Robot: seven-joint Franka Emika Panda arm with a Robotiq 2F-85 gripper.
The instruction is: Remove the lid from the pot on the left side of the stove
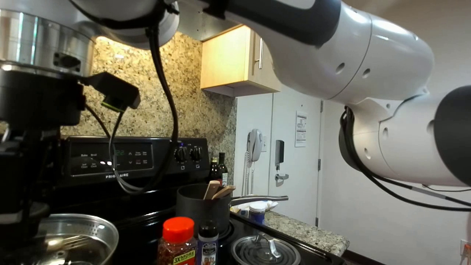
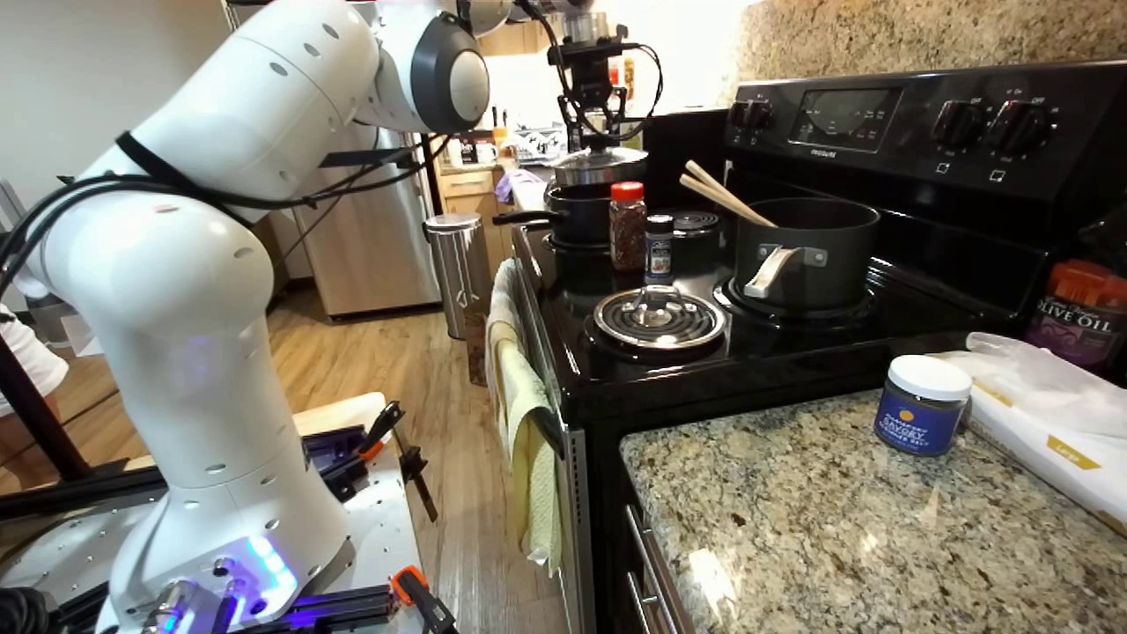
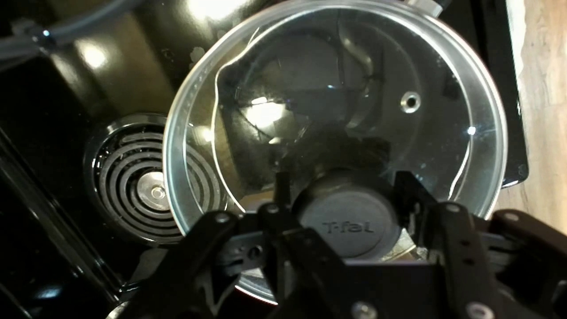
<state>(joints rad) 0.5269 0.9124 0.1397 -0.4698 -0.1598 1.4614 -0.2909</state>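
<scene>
Exterior view: jar, btl stand nr pot lid.

In an exterior view we mark lid over pot, far end of the stove; wrist view puts its knob between the gripper's fingers. Before the pot: jar, bottle right of it. Nearer: handled lid left, saucepan right, utensils inside. Counter in front, tub on it.
</scene>
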